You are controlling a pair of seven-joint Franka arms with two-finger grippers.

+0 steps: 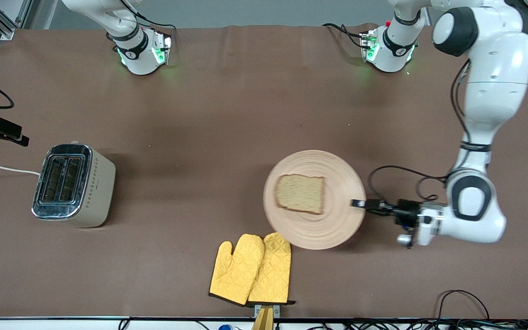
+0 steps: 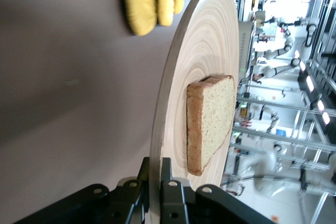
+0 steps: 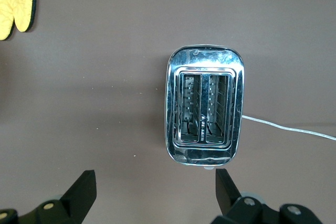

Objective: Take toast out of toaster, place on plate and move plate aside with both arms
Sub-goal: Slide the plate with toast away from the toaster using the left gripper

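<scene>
No readable text anywhere. The toaster [image 1: 74,184] has a small dark mark on its side panel, likely a brand, too small to read. There is faint lettering between its slots in the right wrist view [image 3: 205,121], also illegible. The arm bases carry small black emblems, not legible.

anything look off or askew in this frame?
Nothing stands out. The toast lies flat on the plate, left gripper shut on its rim. Right gripper hangs open over the upright toaster.
</scene>
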